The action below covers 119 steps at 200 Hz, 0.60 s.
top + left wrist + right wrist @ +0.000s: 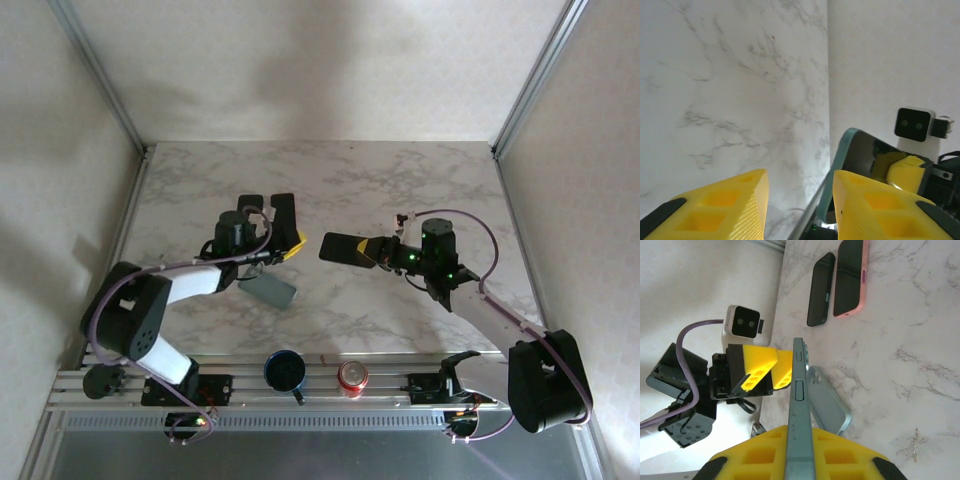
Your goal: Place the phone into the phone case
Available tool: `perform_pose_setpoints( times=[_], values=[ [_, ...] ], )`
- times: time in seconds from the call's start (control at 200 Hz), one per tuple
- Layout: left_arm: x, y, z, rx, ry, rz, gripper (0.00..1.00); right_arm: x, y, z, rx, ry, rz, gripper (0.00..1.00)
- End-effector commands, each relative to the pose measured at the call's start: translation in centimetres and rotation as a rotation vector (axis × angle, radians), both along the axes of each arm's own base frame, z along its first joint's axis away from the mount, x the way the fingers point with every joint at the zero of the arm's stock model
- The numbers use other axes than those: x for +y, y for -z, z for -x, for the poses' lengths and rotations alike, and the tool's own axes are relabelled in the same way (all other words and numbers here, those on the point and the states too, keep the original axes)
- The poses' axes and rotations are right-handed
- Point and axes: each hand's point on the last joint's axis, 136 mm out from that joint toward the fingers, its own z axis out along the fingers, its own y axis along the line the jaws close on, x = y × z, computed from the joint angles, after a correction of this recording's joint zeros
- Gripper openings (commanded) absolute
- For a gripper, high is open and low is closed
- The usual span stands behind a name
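The right gripper was clamped on a teal-edged dark phone, holding it off the white marble-pattern table with its free end pointing towards the left arm. From the right wrist, the phone stood edge-on between the yellow ribbed fingers, its side buttons facing the camera. The grey-blue phone case lay flat on the table below and to the left of the held phone, close beneath the left arm's wrist; in the right wrist view the case sat just beside the phone's edge, though whether the two touched could not be told. The left gripper hung near the phone's free end with its yellow jaws apart and nothing between them; its own camera showed the gap open over bare marble, the phone just off to the right. Farther back on the table a black phone and a pink-edged phone lay side by side. A blue mug and a red can stood on the metal rail at the near edge.
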Motion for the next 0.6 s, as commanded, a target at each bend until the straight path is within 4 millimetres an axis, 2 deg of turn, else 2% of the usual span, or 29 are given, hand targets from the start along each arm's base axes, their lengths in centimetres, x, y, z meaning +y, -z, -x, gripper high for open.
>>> perform_pose_setpoints(
  times=[0.0,0.17,0.391,0.501,0.591],
  values=[
    [2.7,2.9,1.8,0.055,-0.032,-0.193,0.37,0.8,-2.4,-0.5,-0.070,-0.036,-0.023,0.00],
    [5.6,4.9,4.1,0.121,-0.073,-0.387,0.35,1.1,-2.1,-0.8,-0.059,-0.054,-0.022,0.00],
    [5.0,6.5,6.3,0.151,-0.015,-0.453,0.32,1.4,-1.7,-0.9,-0.043,-0.076,-0.013,0.00],
    [4.9,7.5,7.1,0.145,0.020,-0.539,0.30,1.2,-1.6,-0.8,-0.044,-0.073,0.004,0.00],
    [4.6,8.2,7.8,0.151,0.043,-0.594,0.24,1.1,-1.6,-0.7,-0.045,-0.068,0.019,0.00]
  ],
)
